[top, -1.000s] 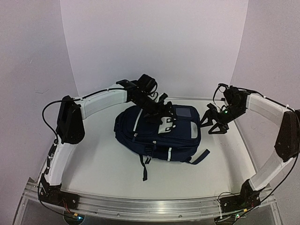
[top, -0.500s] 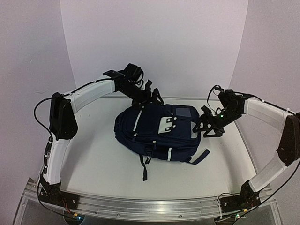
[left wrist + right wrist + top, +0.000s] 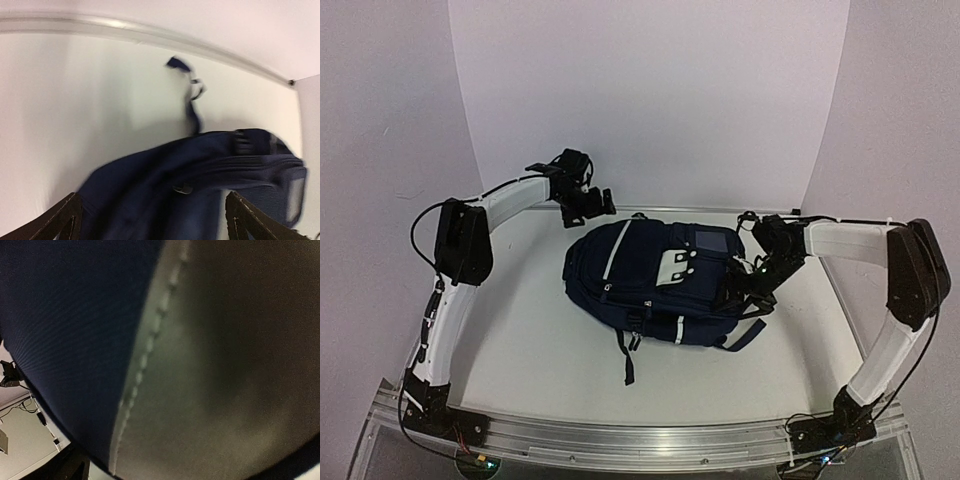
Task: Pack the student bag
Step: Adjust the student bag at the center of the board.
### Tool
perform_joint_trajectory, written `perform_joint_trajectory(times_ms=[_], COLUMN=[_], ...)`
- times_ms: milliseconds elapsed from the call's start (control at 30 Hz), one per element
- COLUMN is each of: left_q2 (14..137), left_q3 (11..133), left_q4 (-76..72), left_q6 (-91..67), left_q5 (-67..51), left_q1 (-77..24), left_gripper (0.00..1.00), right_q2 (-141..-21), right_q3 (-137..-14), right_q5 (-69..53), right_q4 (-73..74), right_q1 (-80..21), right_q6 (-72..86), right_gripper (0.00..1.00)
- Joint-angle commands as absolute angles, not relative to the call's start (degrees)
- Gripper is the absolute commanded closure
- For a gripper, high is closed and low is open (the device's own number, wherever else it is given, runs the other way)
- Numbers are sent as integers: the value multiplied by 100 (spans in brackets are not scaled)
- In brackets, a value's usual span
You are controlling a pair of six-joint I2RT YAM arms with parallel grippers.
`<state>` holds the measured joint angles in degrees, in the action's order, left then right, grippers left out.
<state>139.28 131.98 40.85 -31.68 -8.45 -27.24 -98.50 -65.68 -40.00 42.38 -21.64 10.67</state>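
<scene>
student bag [image 3: 650,285], just one; two hands: left hand [image 3: 590,204] spread apart, right hand [image 3: 743,284] spread against its side.

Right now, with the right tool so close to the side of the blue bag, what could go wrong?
1. The right tool is close against the side of the large navy-blue fabric backpack; its camera sees mostly cloth, so it might close on a loose fold.
2. The left tool is open and apart from the bag, so a push may slide it.
3. The loose black strap on the white table could snag.
</scene>
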Motion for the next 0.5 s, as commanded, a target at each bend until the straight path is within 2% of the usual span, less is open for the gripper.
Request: perform_joint_trajectory(times_ms=[0,233,467], left_q2=[13773,11452,9823], left_q3=[12204,8709,6900], left_q4=[3932,2861,2641], left_q6=[-2804,-2793,-3856], left_q5=[-1751,-2286,-2406], left_q1=[-2916,-3534,-4413], left_gripper=[0,0,0], right_q2=[-10457,-11871,-13332], right_q3=[-7199,-9146,-11765], right_q5=[-3632,-3527,-3405], right_q4=[3970,3990,4049], right_q1=[-1892,-1495,-1485], right_q6=[927,563,531], right_gripper=[14,16,13])
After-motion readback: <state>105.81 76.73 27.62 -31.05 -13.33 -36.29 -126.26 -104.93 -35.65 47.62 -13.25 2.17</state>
